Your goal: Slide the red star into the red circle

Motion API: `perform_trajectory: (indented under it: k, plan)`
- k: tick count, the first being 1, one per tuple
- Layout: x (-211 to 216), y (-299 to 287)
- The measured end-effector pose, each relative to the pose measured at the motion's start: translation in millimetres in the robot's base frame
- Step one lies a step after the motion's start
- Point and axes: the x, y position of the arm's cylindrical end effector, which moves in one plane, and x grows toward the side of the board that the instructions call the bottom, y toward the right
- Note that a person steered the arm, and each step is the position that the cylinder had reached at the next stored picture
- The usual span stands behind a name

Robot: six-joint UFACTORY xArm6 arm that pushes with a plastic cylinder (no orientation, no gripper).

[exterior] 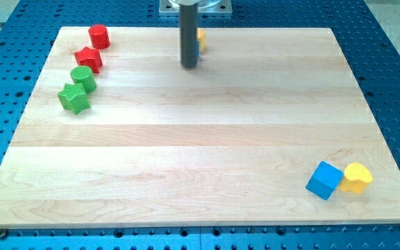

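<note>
- The bench (200, 139) is a pale wooden board made of glued strips with visible grain, lying on a blue metal plate (394, 69) dotted with rows of holes.
- My arm has no hand, so nothing can open, close or grasp; it ends in a straight, smooth dark grey rod.
- My tip (189, 66) sits near the middle of the bench's top edge and holds nothing.
- Just to the view's right of the rod, partly hidden behind it, I see a sliver of a yellow block (201, 36) with a bit of blue under it; I cannot make out the shapes, nor whether the rod touches them.
- The red star (88, 60) lies near the bench's top-left corner, well apart from my tip; its sides look ribbed.
- The red circle (99, 35), a short ribbed cylinder, stands just above and to the right of the star, very close, perhaps touching.
- Below the star sits a green circle (83, 78), and a green star (73, 98) is tight against its lower side.
- Near the bench's bottom-right corner a blue cube (324, 180) rests against a yellow heart (357, 177) on its right.
</note>
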Motion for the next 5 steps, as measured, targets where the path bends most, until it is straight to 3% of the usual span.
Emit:
perform_trajectory:
  k: [1, 2, 3, 4, 5]
  plan:
    - [-2, -83]
    - [-49, -85]
    - [-111, -51]
    - [-124, -75]
    - [-124, -156]
